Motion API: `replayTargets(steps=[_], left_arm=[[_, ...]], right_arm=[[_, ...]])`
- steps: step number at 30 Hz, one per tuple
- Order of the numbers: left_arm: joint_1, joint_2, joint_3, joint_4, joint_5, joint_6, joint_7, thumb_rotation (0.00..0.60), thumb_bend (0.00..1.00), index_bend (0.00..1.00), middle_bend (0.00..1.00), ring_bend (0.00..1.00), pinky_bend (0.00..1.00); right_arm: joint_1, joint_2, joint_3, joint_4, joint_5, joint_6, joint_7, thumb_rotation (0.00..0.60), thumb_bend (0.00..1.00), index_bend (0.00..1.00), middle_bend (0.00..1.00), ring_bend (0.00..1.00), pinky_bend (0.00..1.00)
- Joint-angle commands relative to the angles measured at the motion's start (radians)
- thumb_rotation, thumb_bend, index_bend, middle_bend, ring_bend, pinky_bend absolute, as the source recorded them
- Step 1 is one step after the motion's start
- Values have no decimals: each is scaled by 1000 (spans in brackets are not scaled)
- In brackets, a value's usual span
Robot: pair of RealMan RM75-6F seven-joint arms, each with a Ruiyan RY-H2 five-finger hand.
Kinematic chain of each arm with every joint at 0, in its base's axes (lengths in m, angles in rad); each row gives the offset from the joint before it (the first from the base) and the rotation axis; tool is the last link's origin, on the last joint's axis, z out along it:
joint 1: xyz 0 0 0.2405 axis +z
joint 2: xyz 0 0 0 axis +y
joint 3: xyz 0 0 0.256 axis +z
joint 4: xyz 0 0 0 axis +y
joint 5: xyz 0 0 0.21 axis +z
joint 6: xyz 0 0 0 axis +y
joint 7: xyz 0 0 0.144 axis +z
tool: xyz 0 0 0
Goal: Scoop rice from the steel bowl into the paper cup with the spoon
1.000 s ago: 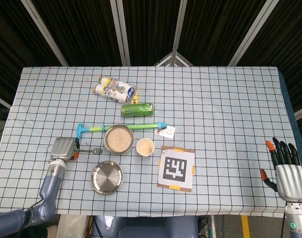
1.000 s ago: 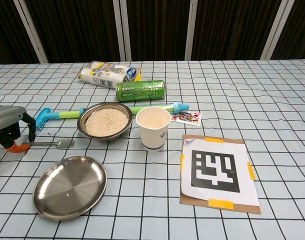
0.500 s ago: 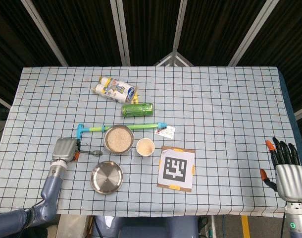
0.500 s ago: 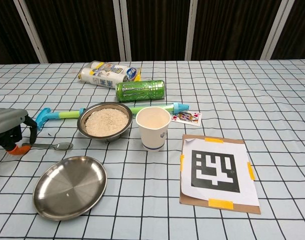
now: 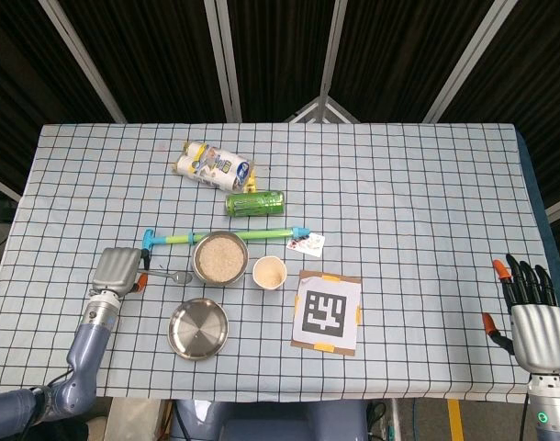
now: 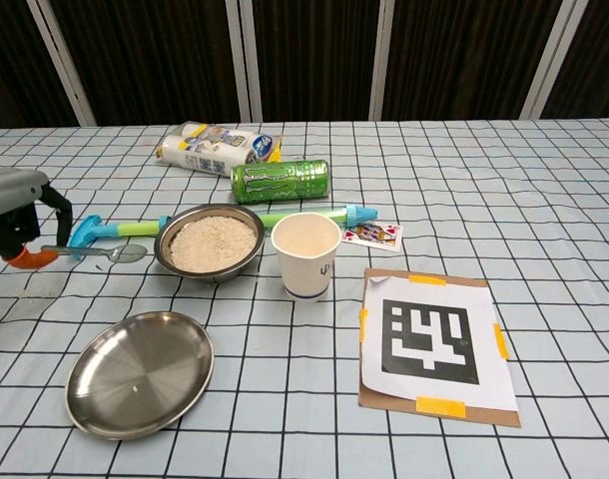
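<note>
- Left hand [image 6: 13, 215] sits near the table's left edge, pinching the handle end of the spoon [image 6: 103, 252]; in the chest view the spoon appears raised off the cloth.
- From that hand the spoon's long axis runs roughly level toward the table's middle, its bowl leading and stopping just short of the steel bowl [image 6: 208, 240].
- Steel bowl, filled with white rice, stands just beyond the spoon's tip, so the hand's reach toward it follows the spoon's own line.
- Paper cup [image 6: 305, 255] stands upright just beside the steel bowl, on the side away from the left hand, with no rice visible inside from the head view.
- Right hand [image 5: 532, 317] rests at the table's front right corner, fingers spread and holding nothing, well apart from everything; the left hand is far nearer the task's things.
- Empty steel plate [image 6: 139, 372] lies near the front edge, in front of the steel bowl.
- Long blue-and-green tool [image 6: 120, 230] lies behind the spoon, parallel to it.
</note>
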Motion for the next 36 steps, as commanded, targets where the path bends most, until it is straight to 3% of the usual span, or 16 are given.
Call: replayTargets(steps=[1, 8, 16, 27, 36], left_arm=[[-26, 52, -20, -57, -5, 24, 52, 600, 467, 568, 990, 998, 1000], [-103, 80, -52, -58, -64, 4, 160, 600, 467, 570, 990, 998, 1000], [-226, 25, -66, 38, -126, -31, 306, 600, 469, 570, 990, 998, 1000], [-329, -64, -22, 139, -105, -44, 440, 600, 471, 570, 989, 998, 1000], [-381, -107, 48, 237, 12, -40, 502, 600, 476, 572, 989, 998, 1000]], right_arm=[[0, -1, 0, 1, -1, 1, 0, 600, 383, 0, 0, 0, 0], [-1, -4, 2, 6, -5, 9, 2, 600, 384, 0, 0, 0, 0], [-6, -13, 4, 12, -7, 21, 4, 600, 383, 0, 0, 0, 0], [-8, -15, 5, 7, -3, 22, -5, 600, 384, 0, 0, 0, 0], [-10, -18, 6, 8, -4, 26, -7, 600, 383, 0, 0, 0, 0]])
